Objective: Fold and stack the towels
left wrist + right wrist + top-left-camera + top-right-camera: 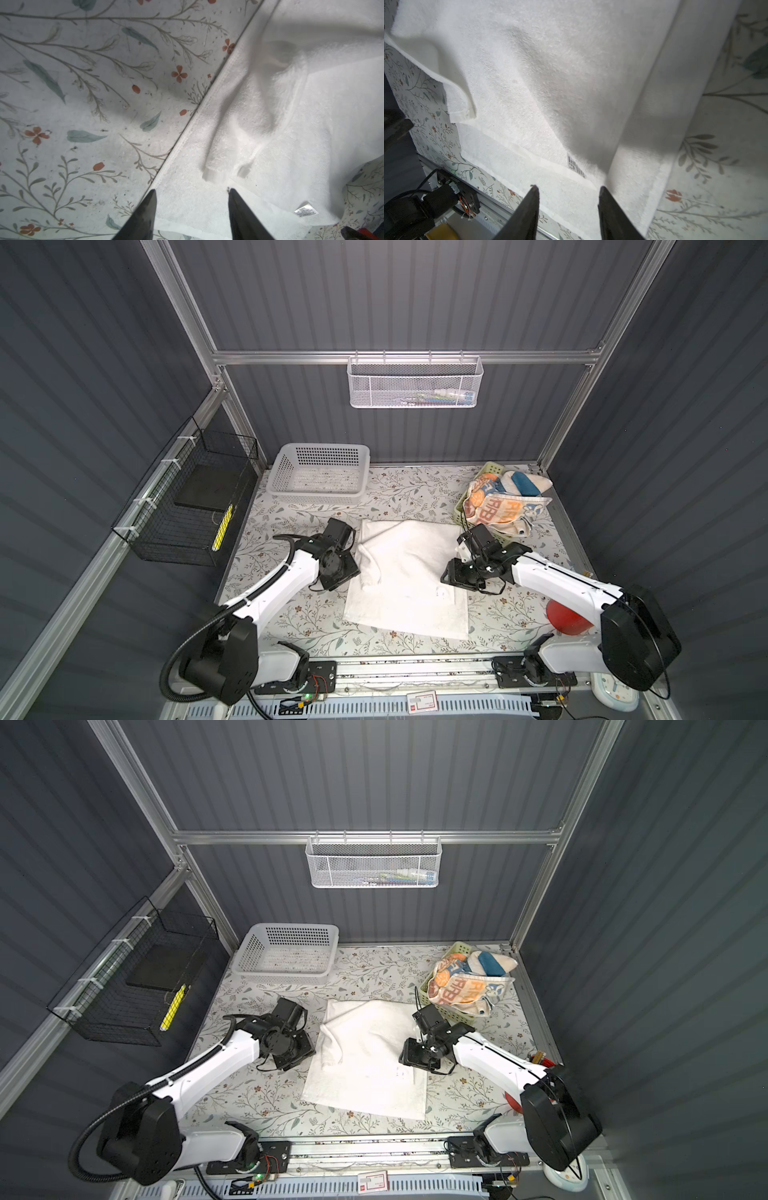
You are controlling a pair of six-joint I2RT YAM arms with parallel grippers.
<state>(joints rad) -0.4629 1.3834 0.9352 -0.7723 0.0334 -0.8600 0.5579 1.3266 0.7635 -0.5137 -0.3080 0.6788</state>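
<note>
A plain white towel (411, 572) (365, 1052) lies in the middle of the flowered table, its far part folded loosely over the near part, with a wrinkled roll along its left side (228, 128). My left gripper (347, 568) (192, 190) hovers open over the towel's left edge, holding nothing. My right gripper (457, 578) (568, 187) is open over the towel's right edge, close to the label (576, 166). More towels, orange with letters (494, 510) and cream-blue (525, 483), sit heaped in a green basket (490, 470) at the back right.
A white plastic basket (320, 477) stands at the back left. A black wire basket (187, 514) hangs on the left wall and a white mesh basket (415, 381) on the back wall. A red object (565, 618) lies under the right arm.
</note>
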